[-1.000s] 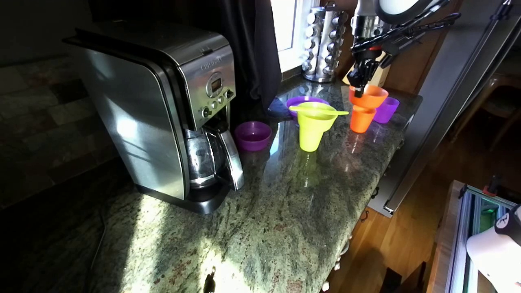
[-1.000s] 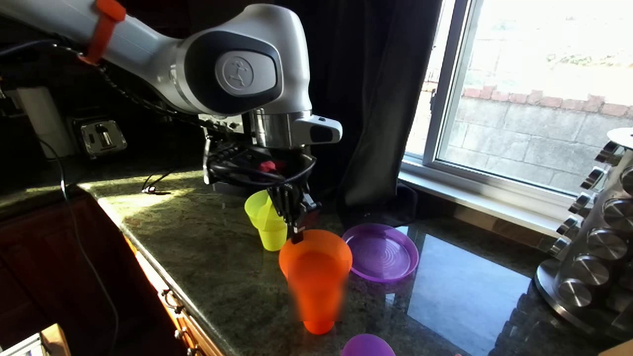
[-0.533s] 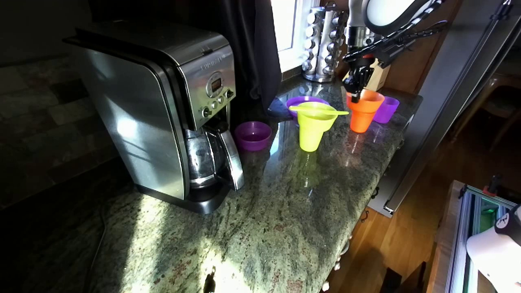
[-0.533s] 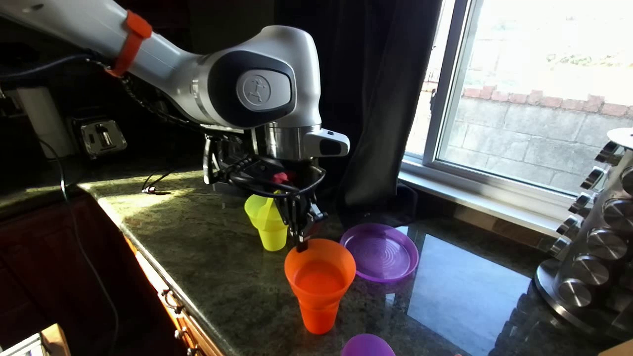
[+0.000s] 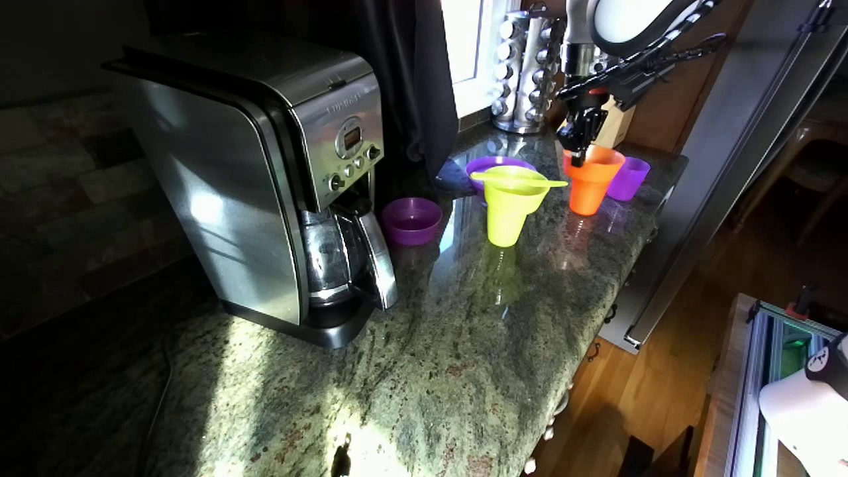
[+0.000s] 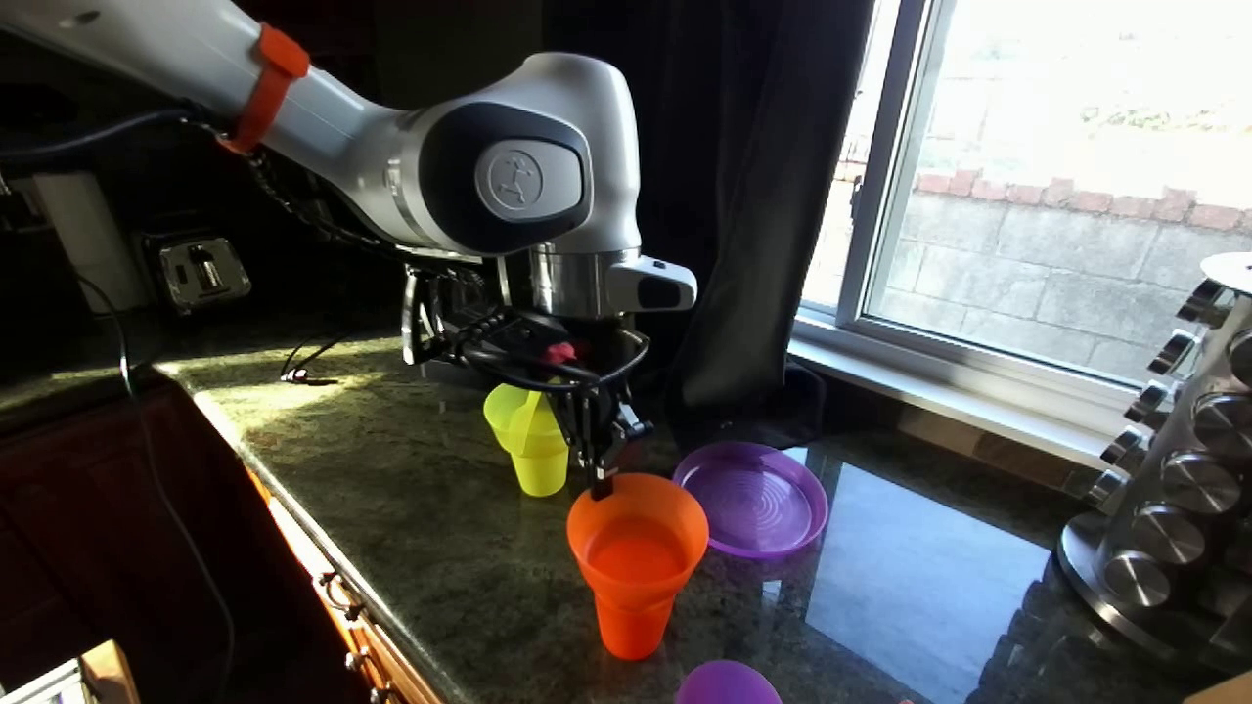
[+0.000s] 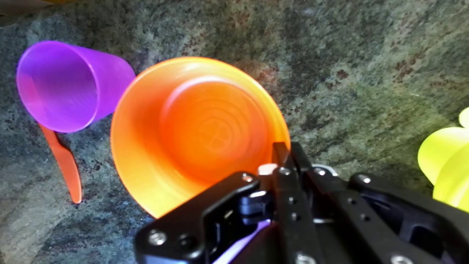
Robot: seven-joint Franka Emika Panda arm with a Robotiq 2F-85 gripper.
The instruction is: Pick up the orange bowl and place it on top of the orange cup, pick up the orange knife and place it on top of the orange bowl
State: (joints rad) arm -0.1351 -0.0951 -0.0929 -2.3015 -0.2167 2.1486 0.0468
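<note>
The orange bowl [image 6: 638,533] sits level on top of the upright orange cup [image 6: 633,631] in an exterior view. The bowl [image 5: 601,165] and cup [image 5: 585,201] also line up in an exterior view. My gripper [image 7: 289,156] is shut on the bowl's rim, with one finger inside and one outside. In the wrist view the bowl [image 7: 209,124] hides the cup. The gripper also shows in both exterior views [image 5: 578,158] [image 6: 601,483]. The orange knife [image 7: 66,165] lies on the counter in the wrist view, its upper end behind the purple cup.
The purple cup [image 7: 113,80] stands close beside the orange stack. A yellow cup [image 5: 505,225] with a yellow bowl and utensil on top stands nearby. A purple plate [image 6: 753,504], purple bowl [image 5: 412,222], coffee maker [image 5: 298,199] and spice rack [image 6: 1174,489] are also around.
My gripper has moved down with the orange bowl, which was tilted above the cup and now sits level on it. In the last half second there is only a slight shift.
</note>
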